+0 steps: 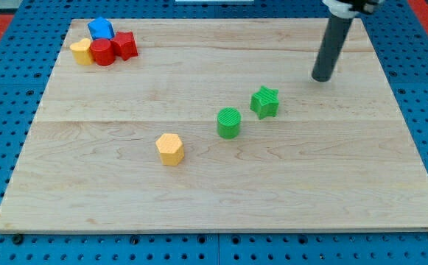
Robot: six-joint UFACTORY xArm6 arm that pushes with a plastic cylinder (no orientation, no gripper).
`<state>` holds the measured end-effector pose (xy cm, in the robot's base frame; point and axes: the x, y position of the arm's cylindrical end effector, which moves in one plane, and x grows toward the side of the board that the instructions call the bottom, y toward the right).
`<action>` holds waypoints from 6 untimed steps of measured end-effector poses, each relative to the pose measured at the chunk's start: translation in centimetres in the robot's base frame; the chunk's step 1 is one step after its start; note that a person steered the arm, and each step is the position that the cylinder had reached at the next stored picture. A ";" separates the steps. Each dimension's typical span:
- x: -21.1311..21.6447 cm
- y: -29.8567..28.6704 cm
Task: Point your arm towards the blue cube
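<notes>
The blue cube (100, 29) sits at the view's top left corner of the wooden board (221, 199). It touches a cluster: a yellow block (82, 52), a red cylinder (102, 52) and a red star-shaped block (124, 46). My tip (322, 77) rests on the board at the view's upper right, far to the right of the blue cube. The nearest block to it is the green star (264, 101), just below and to its left.
A green cylinder (229, 122) lies left of the green star near the board's middle. A yellow hexagonal block (170, 149) lies lower left of it. Blue pegboard surrounds the board.
</notes>
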<state>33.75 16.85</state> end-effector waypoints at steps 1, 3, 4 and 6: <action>-4.0 -6.3; -10.9 -21.6; -14.2 -28.4; -14.6 -32.2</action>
